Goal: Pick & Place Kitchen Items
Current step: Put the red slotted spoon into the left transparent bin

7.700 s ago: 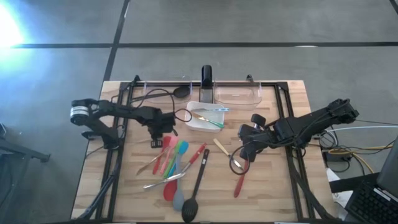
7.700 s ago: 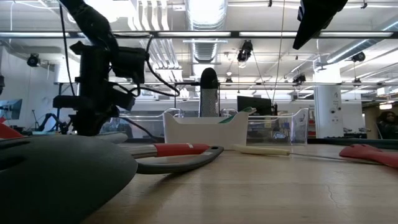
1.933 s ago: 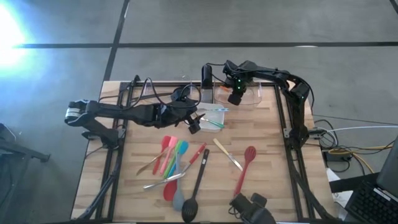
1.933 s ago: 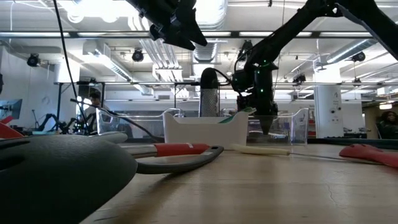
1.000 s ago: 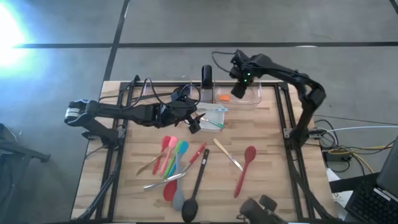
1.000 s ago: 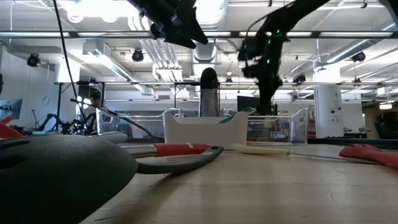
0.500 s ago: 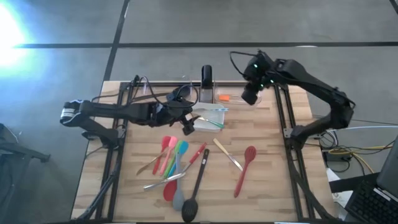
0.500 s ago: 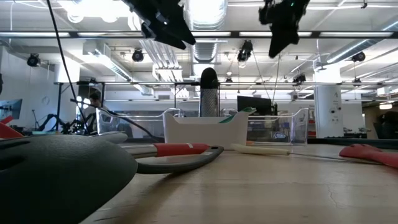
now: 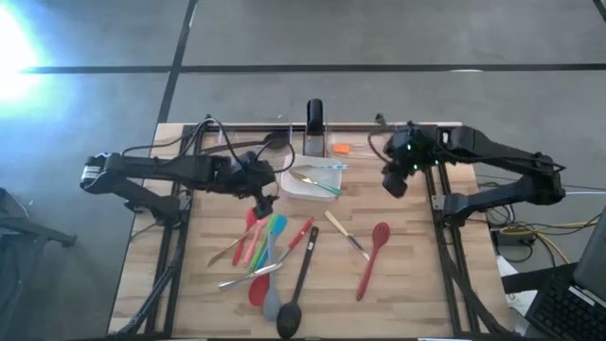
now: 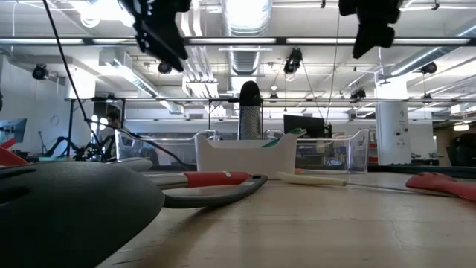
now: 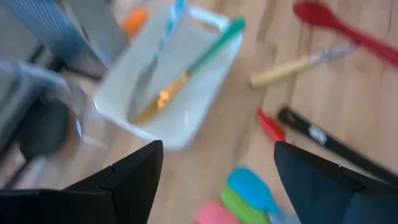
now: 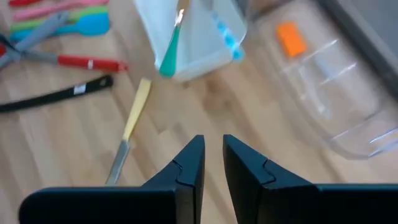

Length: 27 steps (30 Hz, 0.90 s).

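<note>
Several kitchen items lie flat on the wooden table: coloured silicone spoons and spatulas [image 9: 263, 237], a black spoon [image 9: 298, 284], a red spoon [image 9: 372, 254] and a wooden-handled knife [image 9: 345, 234]. A green-handled utensil [image 12: 171, 46] rests in the white dish [image 9: 295, 189]. An orange item [image 9: 339, 149] lies in the right clear bin [image 9: 365, 150]. My left gripper [image 9: 263, 202] hovers wide open above the coloured spoons' far ends, just left of the dish. My right gripper [image 9: 392, 182] hangs empty to the right of the dish, its fingers [image 12: 189, 165] open by only a narrow slit.
A second clear bin [image 9: 248, 140] at the far left holds a black spoon. A dark upright post [image 9: 314, 121] stands between the two bins. Bare wood shows to the right of the red spoon and along the near edge.
My right gripper has come away from the right clear bin toward the table's right and near edges and has risen. My left gripper has drawn back from the dish toward the left and near edges, tipping further down over the coloured spoons. The utensils have not moved.
</note>
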{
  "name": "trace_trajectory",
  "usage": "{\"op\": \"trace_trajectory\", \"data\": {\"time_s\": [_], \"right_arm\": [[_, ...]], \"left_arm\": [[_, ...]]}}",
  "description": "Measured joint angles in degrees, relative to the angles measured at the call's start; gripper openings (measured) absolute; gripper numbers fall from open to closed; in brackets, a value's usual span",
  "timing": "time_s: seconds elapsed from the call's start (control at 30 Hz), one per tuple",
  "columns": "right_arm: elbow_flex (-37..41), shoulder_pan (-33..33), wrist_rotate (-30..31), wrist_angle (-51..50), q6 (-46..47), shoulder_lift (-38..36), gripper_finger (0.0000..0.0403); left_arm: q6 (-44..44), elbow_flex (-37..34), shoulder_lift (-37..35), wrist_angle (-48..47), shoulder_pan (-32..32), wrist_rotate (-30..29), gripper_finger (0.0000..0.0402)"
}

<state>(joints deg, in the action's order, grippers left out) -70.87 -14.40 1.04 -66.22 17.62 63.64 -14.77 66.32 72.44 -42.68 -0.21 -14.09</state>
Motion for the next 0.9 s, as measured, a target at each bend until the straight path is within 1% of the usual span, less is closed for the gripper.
{"op": "trace_trajectory", "data": {"time_s": [0.13, 0.2, 0.33, 0.5, 0.67, 0.77, 0.9], "right_arm": [[5.0, 4.5, 0.0, 0.3, 4.2, -2.1, 0.0052], [7.3, 6.5, 0.0, 0.5, 5.9, -2.8, 0.0049], [10.9, 9.8, 0.0, 1.1, 8.7, -3.3, 0.0047], [14.1, 12.6, 0.0, 3.8, 9.4, -3.1, 0.0049], [15.2, 14.3, 0.2, 6.8, 9.4, -3.1, 0.0044], [15.2, 14.9, 0.2, 8.0, 9.4, -3.1, 0.0043], [14.5, 14.9, 0.4, 8.4, 9.4, -3.1, 0.0043]], "left_arm": [[-5.7, 0.0, -0.1, -7.3, -0.7, 3.2, 0.0310], [-8.6, 0.0, -0.1, -10.5, -1.1, 3.8, 0.0310], [-14.5, 0.0, -0.1, -16.7, -1.9, 4.1, 0.0310], [-18.0, 0.0, 0.0, -23.2, -2.9, 4.1, 0.0310], [-18.6, -0.3, 0.2, -27.6, -6.1, 4.0, 0.0310], [-19.2, -1.6, 0.2, -27.3, -8.8, 3.8, 0.0310], [-21.9, -4.5, 0.3, -26.6, -11.9, 3.5, 0.0310]]}}
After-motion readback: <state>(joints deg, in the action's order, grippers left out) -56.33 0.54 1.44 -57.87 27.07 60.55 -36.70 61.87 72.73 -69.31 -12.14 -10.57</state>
